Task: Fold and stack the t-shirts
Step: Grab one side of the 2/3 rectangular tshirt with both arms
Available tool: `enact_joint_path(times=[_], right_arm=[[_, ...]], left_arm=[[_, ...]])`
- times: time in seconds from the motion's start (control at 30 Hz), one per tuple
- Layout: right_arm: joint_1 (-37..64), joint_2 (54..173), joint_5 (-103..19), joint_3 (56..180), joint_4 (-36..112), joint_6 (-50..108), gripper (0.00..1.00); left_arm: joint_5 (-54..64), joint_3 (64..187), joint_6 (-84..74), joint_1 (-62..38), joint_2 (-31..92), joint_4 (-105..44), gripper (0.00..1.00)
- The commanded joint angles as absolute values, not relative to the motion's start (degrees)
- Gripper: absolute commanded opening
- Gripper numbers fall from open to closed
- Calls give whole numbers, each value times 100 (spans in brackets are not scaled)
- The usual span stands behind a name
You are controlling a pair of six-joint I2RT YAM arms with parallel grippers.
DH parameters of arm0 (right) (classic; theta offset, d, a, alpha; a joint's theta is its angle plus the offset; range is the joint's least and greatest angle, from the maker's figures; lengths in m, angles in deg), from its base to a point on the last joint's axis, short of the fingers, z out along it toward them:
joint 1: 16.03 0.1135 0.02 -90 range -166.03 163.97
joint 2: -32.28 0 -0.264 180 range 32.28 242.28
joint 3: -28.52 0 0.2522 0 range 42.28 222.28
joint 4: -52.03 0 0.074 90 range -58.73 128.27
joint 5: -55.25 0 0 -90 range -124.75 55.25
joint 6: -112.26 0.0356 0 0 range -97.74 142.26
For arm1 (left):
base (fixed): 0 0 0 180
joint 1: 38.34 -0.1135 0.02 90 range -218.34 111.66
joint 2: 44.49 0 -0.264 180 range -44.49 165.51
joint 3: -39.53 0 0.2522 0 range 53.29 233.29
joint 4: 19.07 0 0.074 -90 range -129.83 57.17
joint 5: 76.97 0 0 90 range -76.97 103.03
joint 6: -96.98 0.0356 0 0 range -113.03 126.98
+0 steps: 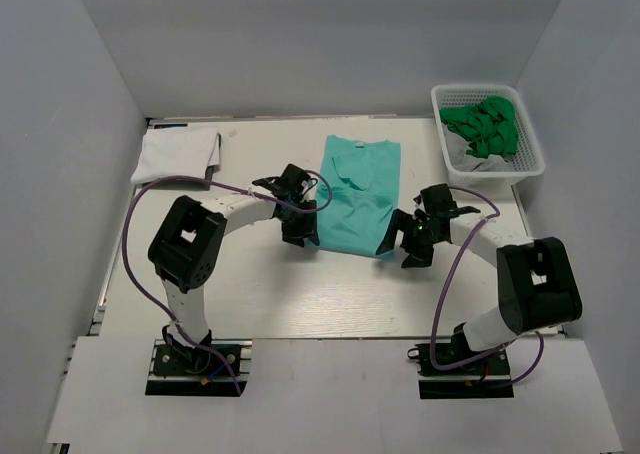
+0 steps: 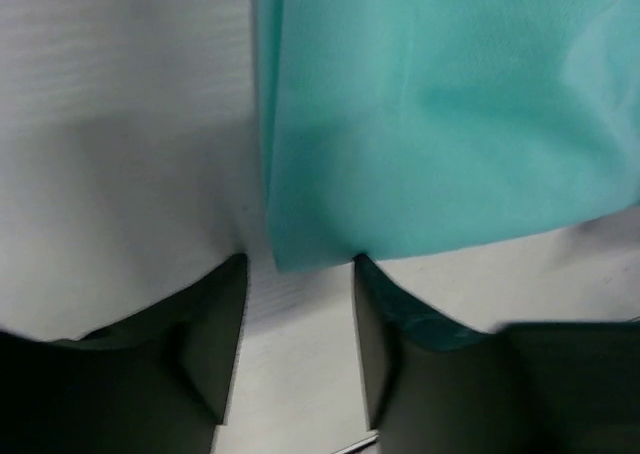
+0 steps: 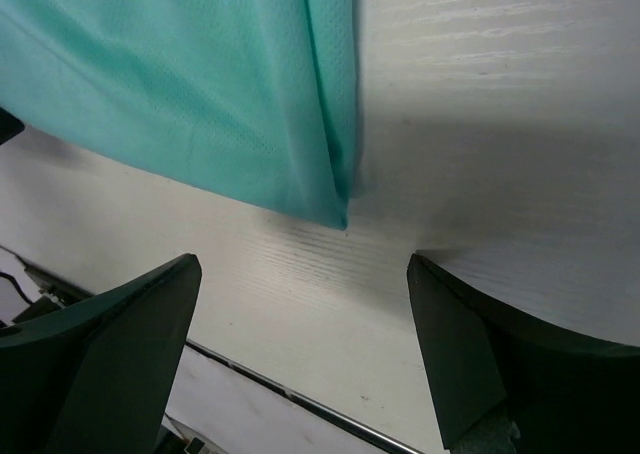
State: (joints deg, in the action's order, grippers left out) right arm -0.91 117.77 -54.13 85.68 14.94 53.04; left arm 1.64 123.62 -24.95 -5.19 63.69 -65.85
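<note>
With the left gripper (image 2: 298, 274) and right gripper (image 3: 300, 274) both spread apart at the near corners of the teal shirt (image 1: 360, 189), folding likely needs each to pinch its corner next.

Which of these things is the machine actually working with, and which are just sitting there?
In the job: teal t-shirt, mid-table; left fingers and right fingers, open at the teal one's near corners.
Just lying about: folded white t-shirt, far left; white basket, far right; green items heaped in it.
</note>
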Motion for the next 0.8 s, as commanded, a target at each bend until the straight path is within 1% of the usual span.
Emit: enact_joint_path(times=[0.0,0.03,0.07,0.1,0.13,0.17,0.2,0.23,0.27,0.3,0.37,0.4,0.53,0.57,0.63,0.67,0.7,0.73,0.77], right_arm=[[-56,11989,-5514,8570,1762,5320,89],[-65,12025,-5531,8588,1779,5302,89],[-65,12060,-5540,8588,1779,5328,88],[-47,12113,-5506,8588,1806,5328,88],[-47,12131,-5496,8579,1832,5363,85],[-65,12157,-5418,8562,1884,5390,80],[-65,12183,-5409,8561,1963,5407,78],[-65,12227,-5400,8570,1973,5434,74],[-47,12306,-5408,8596,1981,5443,65],[-56,12376,-5409,8614,2008,5451,62],[-47,12438,-5278,8623,2043,5521,57],[-47,12456,-5155,8614,2095,5557,57],[-65,12553,-4882,8623,2219,5610,49],[-73,12605,-4759,8649,2219,5645,46],[-74,12658,-4741,8641,2210,5697,32],[-82,12684,-4758,8667,2193,5706,27],[-82,12659,-4758,8667,2149,5698,9],[-74,12650,-4767,8667,2018,5672,2],[-56,12536,-4793,8658,1973,5645,0]], left_arm=[[73,12282,-2458,-520,6642,-6245,53],[21,12221,-2458,-520,6643,-6245,50],[20,12220,-2458,-520,6712,-6245,42],[20,12220,-2458,-520,6713,-6245,39],[20,12220,-2458,-520,6765,-6245,33],[-32,12142,-2458,-520,6766,-6184,26],[-33,12141,-2510,-459,6766,-6183,18],[-85,12080,-2511,-459,6766,-6114,16],[-85,12079,-2511,-459,6766,-6113,12],[-85,12079,-2511,-459,6766,-6113,6],[-147,12027,-2572,-459,6827,-6113,0],[-147,11974,-2572,-459,6827,-6035,0],[-147,11974,-2572,-459,6827,-6034,0],[-147,11974,-2572,-459,6827,-6034,0],[-86,11974,-2572,-459,6827,-6087,0],[-85,11974,-2572,-459,6775,-6156,0],[-85,11974,-2572,-459,6774,-6235,0],[-16,11974,-2572,-459,6696,-6297,0],[107,12035,-2633,-459,6617,-6385,0]])
